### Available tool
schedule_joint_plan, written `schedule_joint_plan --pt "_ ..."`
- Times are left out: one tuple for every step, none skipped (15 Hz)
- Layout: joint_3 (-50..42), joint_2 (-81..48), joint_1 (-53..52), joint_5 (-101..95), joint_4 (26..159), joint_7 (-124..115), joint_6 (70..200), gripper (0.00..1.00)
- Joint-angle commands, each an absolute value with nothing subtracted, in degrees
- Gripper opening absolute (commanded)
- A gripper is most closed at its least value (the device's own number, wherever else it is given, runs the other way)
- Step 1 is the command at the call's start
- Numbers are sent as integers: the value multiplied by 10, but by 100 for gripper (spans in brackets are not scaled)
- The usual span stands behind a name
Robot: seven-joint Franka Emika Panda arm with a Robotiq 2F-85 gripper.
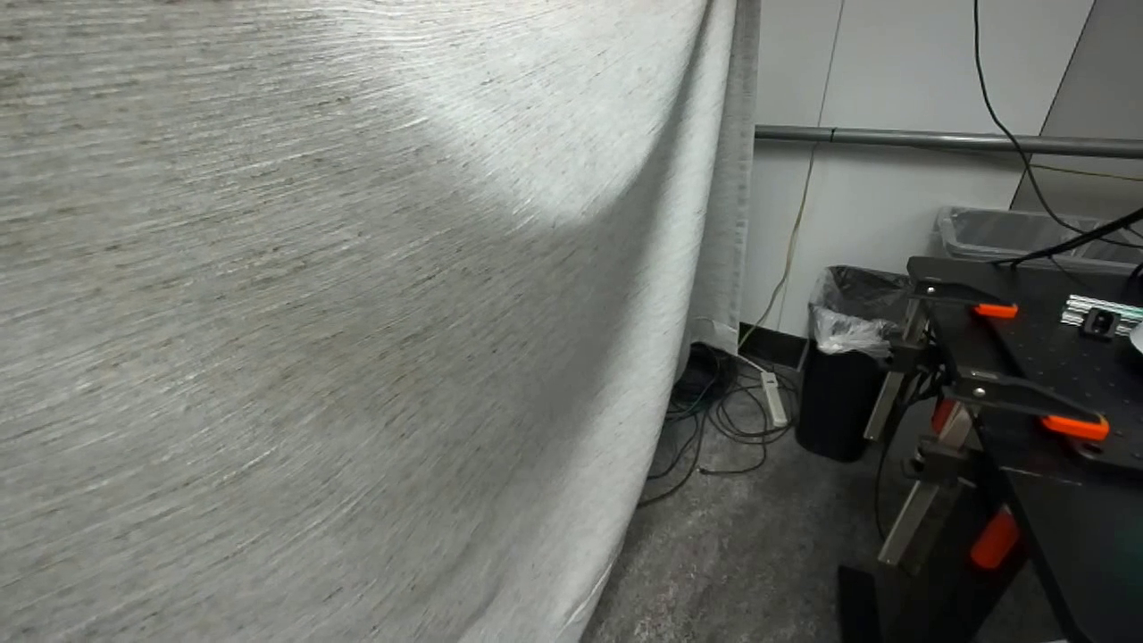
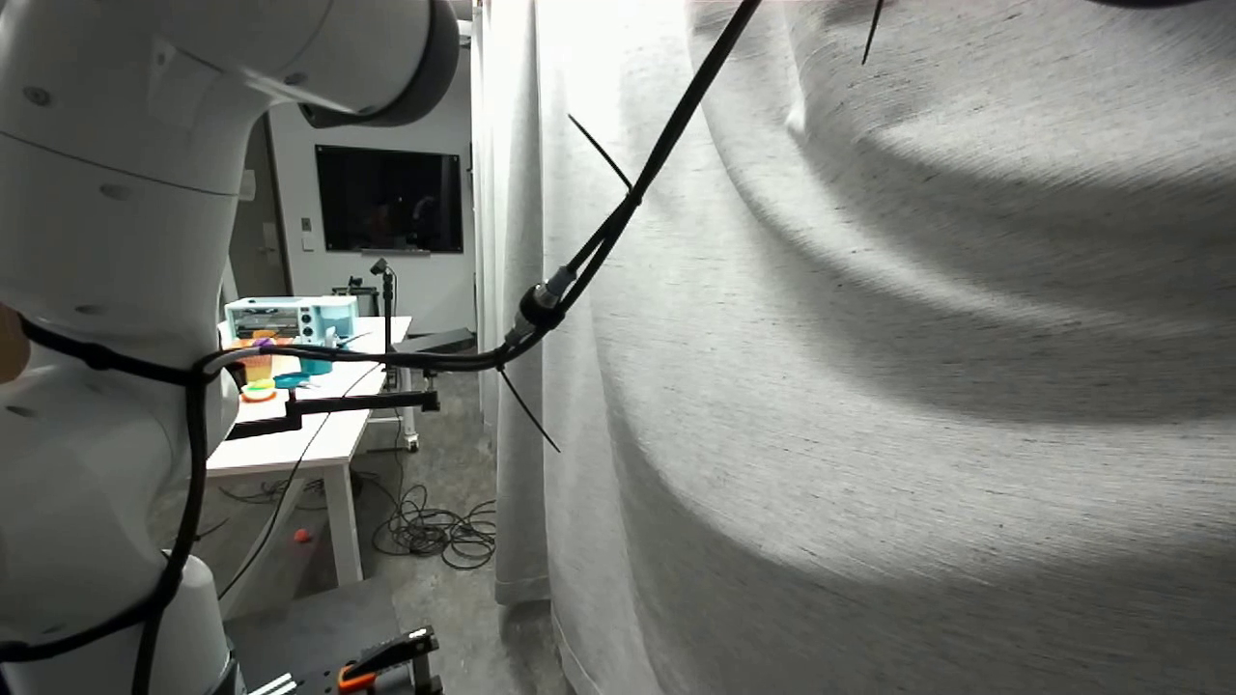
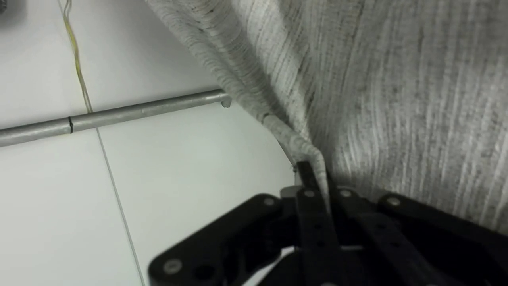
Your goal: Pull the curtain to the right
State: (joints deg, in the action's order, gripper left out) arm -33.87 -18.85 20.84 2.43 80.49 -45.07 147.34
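Curtain (image 3: 405, 99) pinched: my gripper (image 3: 320, 178) was nearly closed on a narrow fold, presumably for hauling it right!

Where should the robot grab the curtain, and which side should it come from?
I'd pick the edge of the curtain, where it bunches into a narrow fold. Come at it from the edge side, with fingers on opposite sides of the fold: it's thin enough to fit between them, while the broad middle probably gives less to pinch. The gripper holds it there now.
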Motion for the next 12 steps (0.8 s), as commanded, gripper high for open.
schedule_joint_plan --pt "-332 -205 227 18 762 -467 1454 1" --pt "-331 -205 228 17 762 -463 1453 1" --pt "-330 -205 228 16 762 -460 1452 1" --pt "-329 -204 230 17 762 -456 1452 1" --pt "-327 -204 231 16 762 -452 1451 1" --pt "-326 -204 232 15 761 -449 1450 1" --pt "-325 -203 233 15 761 -448 1449 1" --pt "-324 -203 234 15 761 -445 1447 1" --pt "-321 -201 235 17 762 -439 1445 1" --pt "-321 -201 236 16 762 -436 1442 1" --pt "-320 -201 236 16 762 -432 1441 1" --pt "-320 -202 237 15 761 -431 1441 1"
